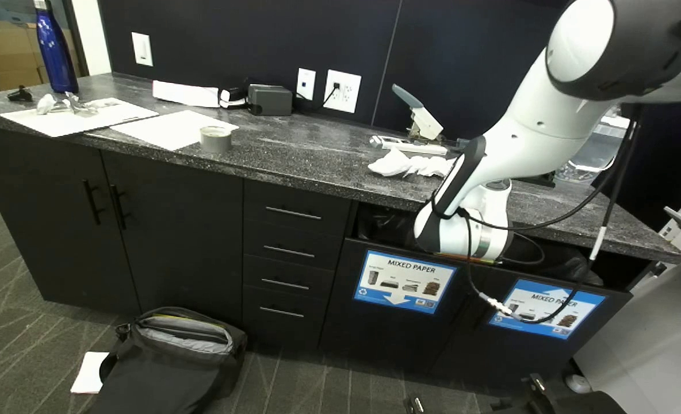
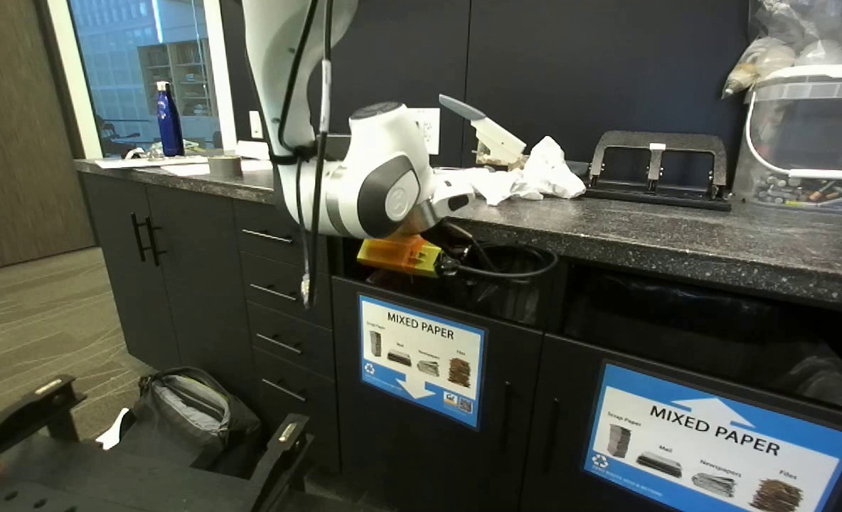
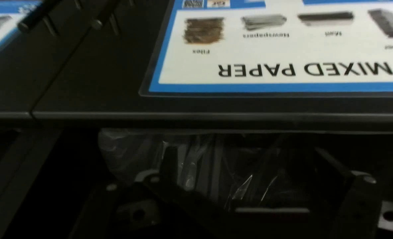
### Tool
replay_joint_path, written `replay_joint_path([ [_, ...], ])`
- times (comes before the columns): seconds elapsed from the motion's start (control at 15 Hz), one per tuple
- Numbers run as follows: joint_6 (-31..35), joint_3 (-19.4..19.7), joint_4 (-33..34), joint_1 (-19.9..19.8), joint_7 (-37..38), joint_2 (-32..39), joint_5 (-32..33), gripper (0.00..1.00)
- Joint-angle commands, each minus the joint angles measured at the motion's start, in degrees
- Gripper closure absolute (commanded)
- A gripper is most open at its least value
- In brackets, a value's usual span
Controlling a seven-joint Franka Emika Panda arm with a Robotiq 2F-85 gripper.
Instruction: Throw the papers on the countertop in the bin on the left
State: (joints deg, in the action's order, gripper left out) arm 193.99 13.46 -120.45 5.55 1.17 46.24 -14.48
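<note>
The crumpled white papers (image 1: pixel 410 165) lie on the countertop (image 1: pixel 312 155), above the left bin (image 2: pixel 510 338). The gripper (image 3: pixel 245 156) is at the mouth of this bin, with its jaws standing wide apart (I see the plastic liner (image 3: pixel 196 156) behind them, a little shiny). Further along, left of the bin, stand a tape roll (image 1: pixel 215 140) and a blue bottle (image 1: pixel 55 52); right of it, a black hole punch (image 2: pixel 653 160).

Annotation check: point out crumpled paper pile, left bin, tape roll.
Paper pile (image 2: pixel 552 172): in an exterior view, tallest wad.
Left bin (image 2: pixel 515 346): in an exterior view, front panel, upper right.
Tape roll (image 1: pixel 215 142): in an exterior view, outer side.
</note>
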Motion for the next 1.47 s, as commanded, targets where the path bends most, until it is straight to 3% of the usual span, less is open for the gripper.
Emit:
replay_joint_path([
  [0.0, -14.37, 6.66, -10.59, 5.57, -1.88, -14.41, 3.3, 0.0],
  [0.33, -39.44, 5.14, -12.86, 2.09, -1.25, -29.25, 16.64, 0.0],
  [0.53, -54.09, 2.45, -5.21, -0.5, 1.13, -34.1, 20.65, 0.0],
  [0.67, -59.06, -0.33, 0.47, -2.94, 0.5, -33.78, 19.56, 0.0],
  [0.93, -58.4, -2.61, 12.48, -6.57, 2.04, -27.86, 19.46, 0.0],
  [1.4, -59.5, -4.38, 34.57, -13.29, 0.33, -10.15, 16.52, 0.0],
])
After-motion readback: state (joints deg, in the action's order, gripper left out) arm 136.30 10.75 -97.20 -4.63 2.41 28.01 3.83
